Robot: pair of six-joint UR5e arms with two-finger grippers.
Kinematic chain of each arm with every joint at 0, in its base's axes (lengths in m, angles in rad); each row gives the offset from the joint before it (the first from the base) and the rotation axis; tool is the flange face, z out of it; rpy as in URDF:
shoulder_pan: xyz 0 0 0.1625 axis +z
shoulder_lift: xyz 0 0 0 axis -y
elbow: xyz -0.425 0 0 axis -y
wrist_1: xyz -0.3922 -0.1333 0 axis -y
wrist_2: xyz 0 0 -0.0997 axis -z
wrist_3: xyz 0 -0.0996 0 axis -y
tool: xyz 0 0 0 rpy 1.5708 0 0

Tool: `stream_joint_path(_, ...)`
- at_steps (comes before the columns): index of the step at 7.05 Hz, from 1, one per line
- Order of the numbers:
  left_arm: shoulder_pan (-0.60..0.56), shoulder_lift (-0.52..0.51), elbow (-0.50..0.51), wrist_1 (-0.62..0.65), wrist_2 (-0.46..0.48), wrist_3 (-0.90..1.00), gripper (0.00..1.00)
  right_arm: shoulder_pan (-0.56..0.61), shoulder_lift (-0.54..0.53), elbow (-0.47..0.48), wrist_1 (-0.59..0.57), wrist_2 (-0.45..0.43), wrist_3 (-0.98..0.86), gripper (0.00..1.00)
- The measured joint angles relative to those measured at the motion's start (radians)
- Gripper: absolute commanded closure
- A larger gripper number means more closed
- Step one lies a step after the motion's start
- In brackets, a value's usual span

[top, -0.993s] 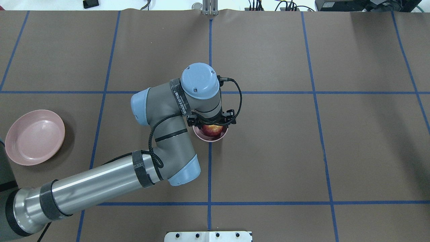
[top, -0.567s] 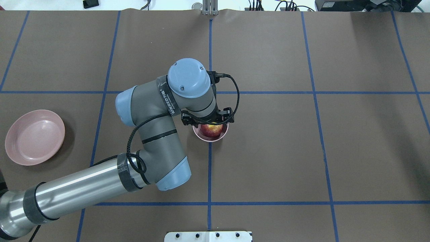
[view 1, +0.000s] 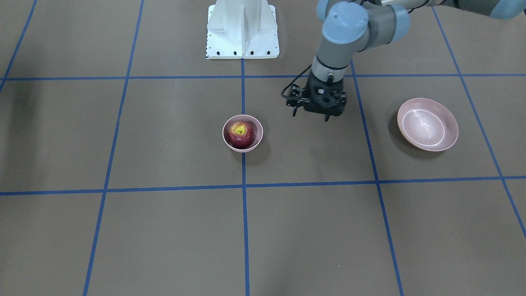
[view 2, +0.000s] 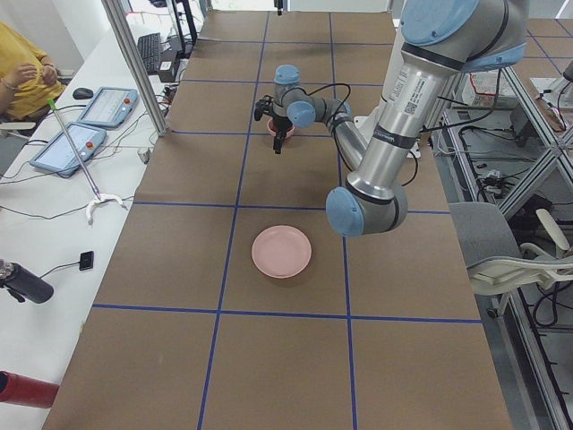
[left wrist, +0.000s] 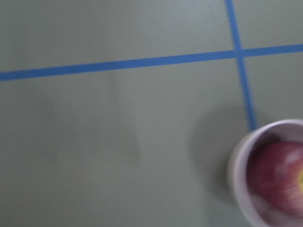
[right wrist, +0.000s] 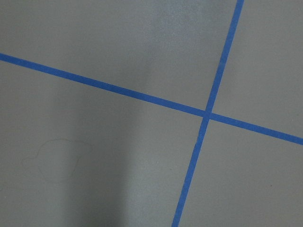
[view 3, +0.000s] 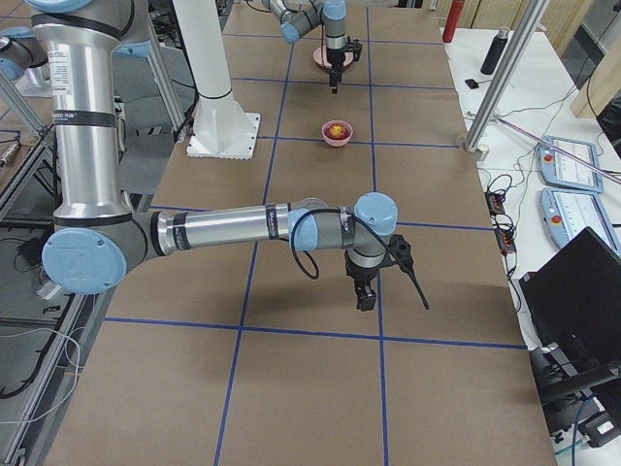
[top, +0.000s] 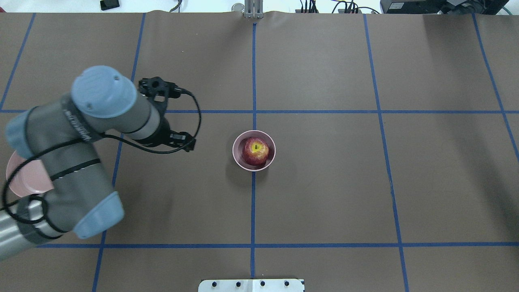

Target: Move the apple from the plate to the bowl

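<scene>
The dark red apple (top: 256,151) sits in the small deep pink bowl (top: 236,142) at the table's middle, with its yellow-green stem patch facing up. Both also show in the front view, the apple (view 1: 241,133) inside the bowl (view 1: 225,132). The wide pink plate (view 1: 427,124) is empty; in the overhead view my left arm hides most of the plate (top: 24,178). My left gripper (view 1: 311,117) hangs open and empty above bare table, between the bowl and the plate. My right gripper (view 3: 364,296) shows in the right side view, and it is open.
The table is brown paper with a blue tape grid. The white robot base (view 1: 242,31) stands at the near edge. My left forearm (top: 77,162) lies over the table's left part. The blurred left wrist view shows the bowl (left wrist: 239,165) at its lower right.
My left gripper has lifted off the apple in the bowl and swung left toward the plate. The apple stays in the bowl. The arm now covers most of the plate.
</scene>
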Motion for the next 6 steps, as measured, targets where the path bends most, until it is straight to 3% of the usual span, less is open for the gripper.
stream_joint_path(1,-0.089,0.134,-0.076,0.001,-0.044,0.152,0.02,0.0,0.0,-0.002,0.0,-0.001,0.0,0.0)
stream_joint_path(3,-0.332,0.324,-0.111,0.001,-0.21,0.459,0.02,0.003,-0.003,-0.004,0.0,-0.002,0.0,0.0)
stream_joint_path(4,-0.459,0.392,-0.095,0.001,-0.281,0.573,0.02,0.006,-0.005,-0.004,0.0,-0.003,0.0,0.0)
stream_joint_path(6,-0.732,0.451,0.051,-0.006,-0.467,0.688,0.02,0.009,-0.009,-0.004,0.0,-0.002,0.004,0.0)
